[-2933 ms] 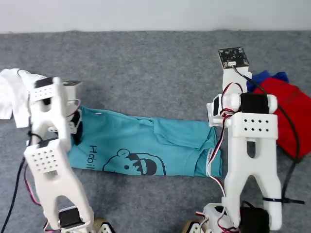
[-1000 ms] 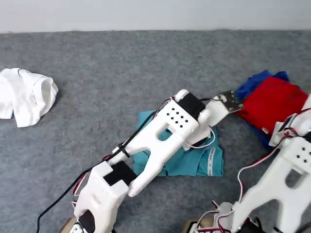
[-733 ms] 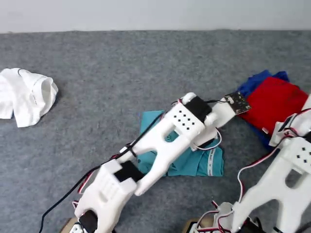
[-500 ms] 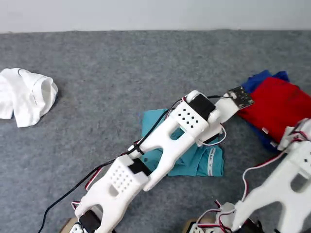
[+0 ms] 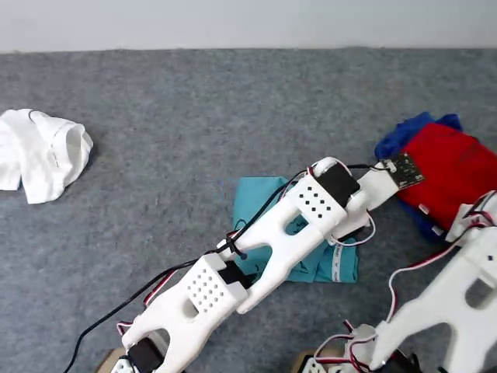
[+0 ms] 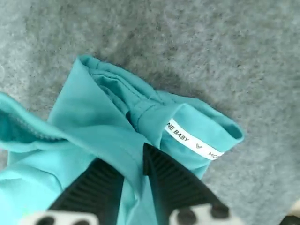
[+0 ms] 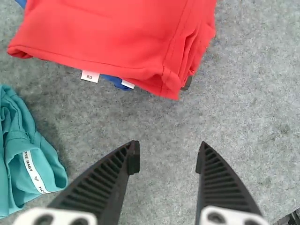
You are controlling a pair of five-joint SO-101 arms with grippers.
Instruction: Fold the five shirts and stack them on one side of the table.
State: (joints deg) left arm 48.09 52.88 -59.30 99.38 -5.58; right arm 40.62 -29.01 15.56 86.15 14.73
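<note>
The left gripper (image 6: 136,157) pinches a fold of the teal shirt (image 5: 256,203), which lies bunched near centre, just left of the red shirt (image 7: 117,33) stacked on the blue shirt (image 5: 400,132). The right gripper (image 7: 166,157) hangs open over the table (image 5: 233,101) beside that stack.

You have robot lab or workshop setup here: counter (image 5: 194,116) covered with grey felt, plain white wall (image 5: 233,23) behind, white plastic arm (image 5: 299,221) with loose wires (image 5: 109,320).

Four shirts visible: one white shirt (image 5: 43,151), one teal shirt (image 5: 256,198), one red shirt (image 5: 458,167), one blue shirt (image 5: 404,134). Two arms: left arm (image 5: 311,206), right arm (image 5: 466,287).
</note>
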